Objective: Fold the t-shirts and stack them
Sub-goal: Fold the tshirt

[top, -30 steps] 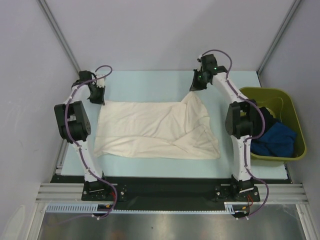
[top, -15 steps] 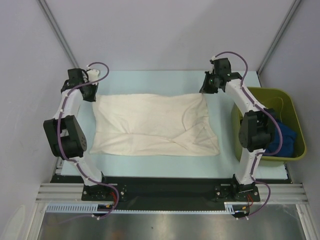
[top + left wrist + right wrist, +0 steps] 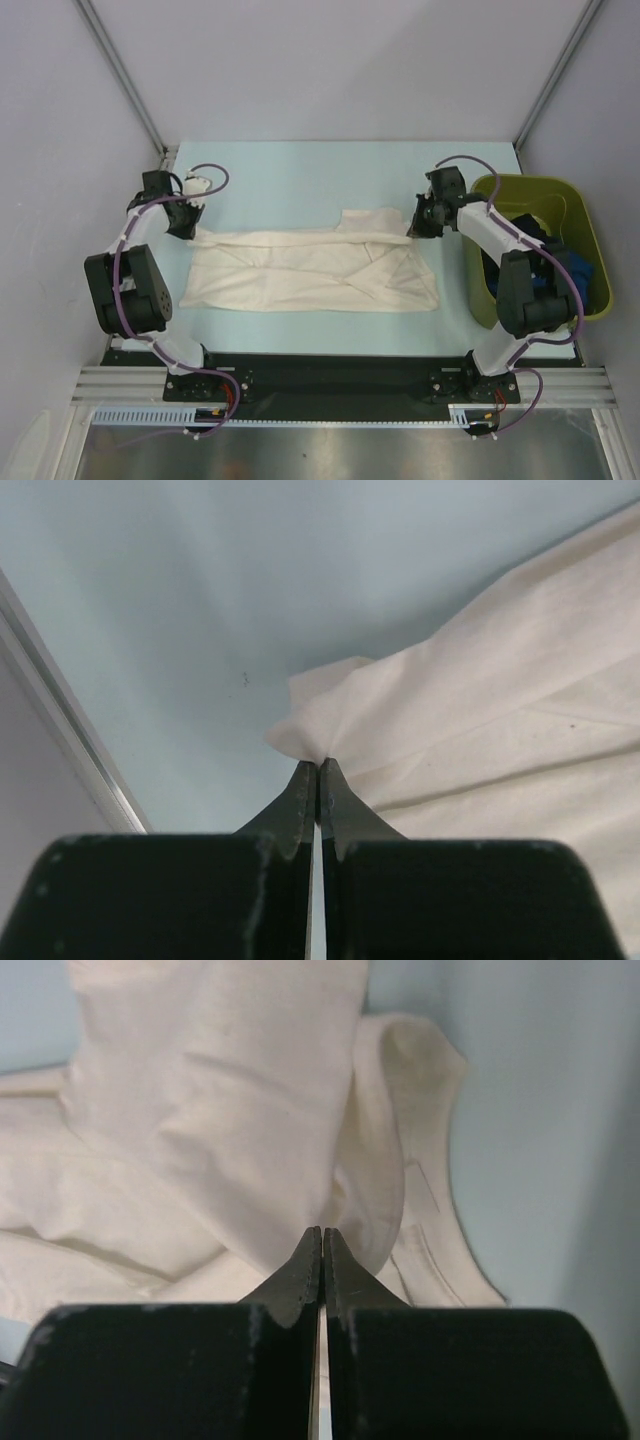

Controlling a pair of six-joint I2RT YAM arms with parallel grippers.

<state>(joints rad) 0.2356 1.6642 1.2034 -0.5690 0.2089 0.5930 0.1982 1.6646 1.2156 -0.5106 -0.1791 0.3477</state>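
Note:
A cream t-shirt (image 3: 310, 270) lies on the pale blue table, its far edge lifted and pulled toward the near side. My left gripper (image 3: 190, 228) is shut on the shirt's far left corner (image 3: 310, 742). My right gripper (image 3: 418, 228) is shut on the far right corner (image 3: 300, 1160). The held edge runs taut between the two grippers. A blue t-shirt (image 3: 580, 270) and a black t-shirt (image 3: 530, 228) lie in the olive-green bin (image 3: 590, 215), partly hidden by the right arm.
The olive-green bin stands at the table's right edge, close to my right arm. Grey walls enclose the table on the left, back and right. A black rail (image 3: 330, 370) runs along the near edge.
Both grippers have moved toward the near side, dragging the shirt's far edge over the body of the shirt. The shirt now looks narrower front to back.

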